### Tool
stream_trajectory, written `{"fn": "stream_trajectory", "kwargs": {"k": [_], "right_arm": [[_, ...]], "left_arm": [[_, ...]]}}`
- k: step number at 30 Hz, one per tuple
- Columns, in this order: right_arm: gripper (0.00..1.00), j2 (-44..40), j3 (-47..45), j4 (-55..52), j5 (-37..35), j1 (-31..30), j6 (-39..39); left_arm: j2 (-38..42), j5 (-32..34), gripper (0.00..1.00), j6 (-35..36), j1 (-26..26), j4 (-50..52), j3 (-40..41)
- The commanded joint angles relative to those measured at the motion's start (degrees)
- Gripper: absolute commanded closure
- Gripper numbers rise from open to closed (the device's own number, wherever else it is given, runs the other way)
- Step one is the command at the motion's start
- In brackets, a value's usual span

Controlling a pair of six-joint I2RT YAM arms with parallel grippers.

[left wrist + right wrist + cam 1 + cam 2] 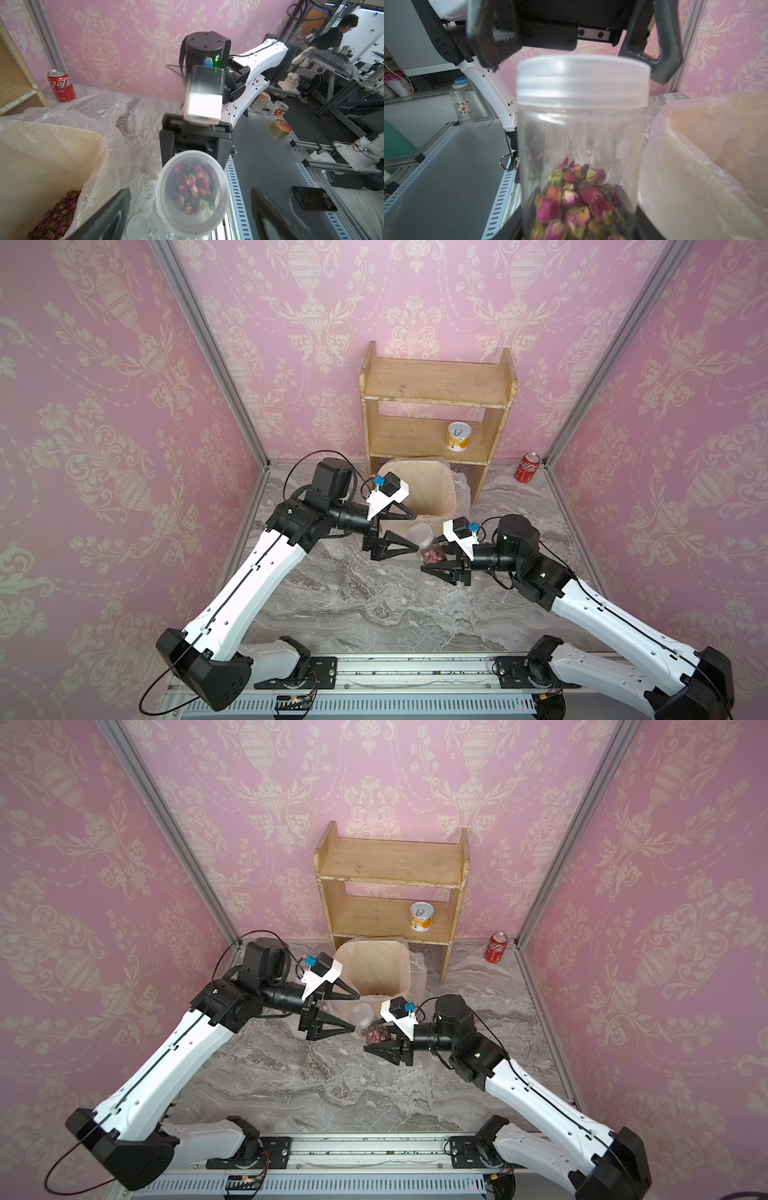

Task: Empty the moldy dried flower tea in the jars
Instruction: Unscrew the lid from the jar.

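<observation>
My right gripper point(434, 560) is shut on the lower body of a clear jar point(426, 543) and holds it just in front of the lined bin point(453, 485). Pink-red dried flower tea point(577, 201) fills the jar's bottom. Its translucent lid point(583, 81) is on. My left gripper point(416, 532) is open, one finger on each side of that lid point(191, 193), with gaps showing. More tea point(56, 216) lies in the bin. An empty clear jar point(429, 591) stands on the table under my right gripper. A loose lid point(137, 227) lies beside it.
A wooden shelf point(436, 385) stands behind the bin, with a yellow-and-white tin point(458, 437) on its lower board. A red cola can point(528, 467) stands at the back right corner. Pink walls close in three sides of the marble tabletop point(353, 614).
</observation>
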State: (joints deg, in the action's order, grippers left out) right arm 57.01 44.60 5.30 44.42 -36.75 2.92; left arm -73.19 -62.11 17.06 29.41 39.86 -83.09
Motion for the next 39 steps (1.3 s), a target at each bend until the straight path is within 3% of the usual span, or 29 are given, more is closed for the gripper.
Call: {"fn": "stream_trajectory", "kwargs": {"k": [1,16,19,23,26,33,37,39], "right_arm": [[0.81,0.2,0.6,0.8,1.3,0.3,-0.9],[0.81,0.4,1.2,0.0,0.9,0.3,-0.8],[0.81,0.4,1.2,0.0,0.9,0.3,-0.9],[0.81,0.4,1.2,-0.3,0.7,0.3,-0.7],[0.81,0.2,1.4,-1.2,-0.1,0.3,0.0],[0.81,-0.1,2.2,-4.7,-5.0,0.3,2.9],[0.81,-0.6,1.6,-4.7,-9.7,0.2,4.5],[0.81,-0.7,1.2,-4.6,-11.9,0.1,5.4]], "left_arm": [[0.0,-0.4,0.1,0.7,1.1,0.0,0.2],[-1.6,3.2,0.21,2.7,2.8,1.9,-0.5],[-1.6,3.4,0.31,2.5,2.9,1.6,-0.5],[-1.7,4.9,0.52,1.8,3.4,1.1,-0.3],[-2.1,6.3,0.57,-0.8,4.1,0.6,-0.5],[-5.4,13.8,0.68,-17.8,7.3,-0.4,-5.6],[-8.5,28.2,0.92,-35.6,10.5,1.3,-11.1],[-9.7,33.6,0.97,-43.8,11.6,3.2,-13.6]]}}
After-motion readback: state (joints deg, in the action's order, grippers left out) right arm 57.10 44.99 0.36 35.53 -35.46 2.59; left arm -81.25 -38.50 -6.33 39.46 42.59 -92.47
